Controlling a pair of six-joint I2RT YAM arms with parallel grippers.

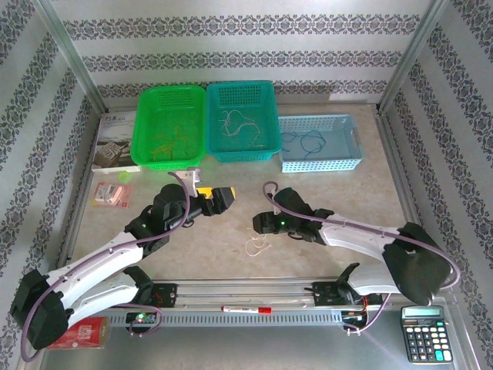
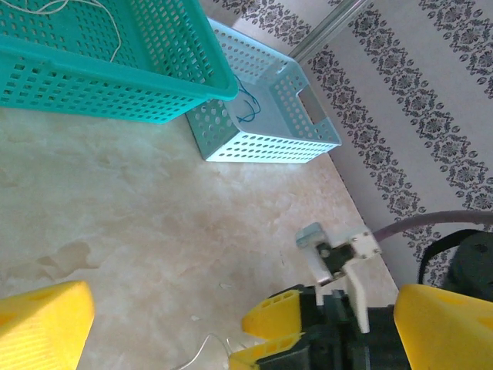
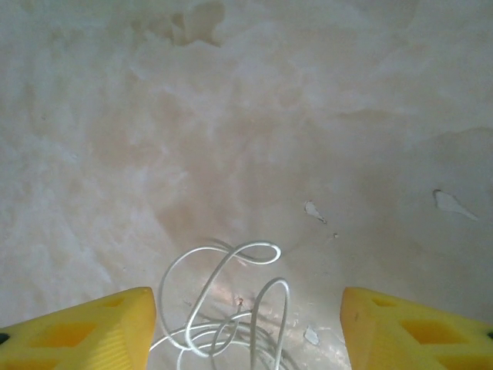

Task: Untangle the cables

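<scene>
White cables curl in loose loops on the beige tabletop, lying between the spread yellow fingers of your right hand, which touch nothing. The lower loops are cut off by the frame's bottom edge. From above, the tangle is only a faint squiggle just below that hand. Your left hand hovers nearby, fingers wide apart and empty. Along the far edge sit a green basket, a teal basket and a pale blue basket, each holding thin strands. Bare tabletop lies open between hands and baskets.
</scene>
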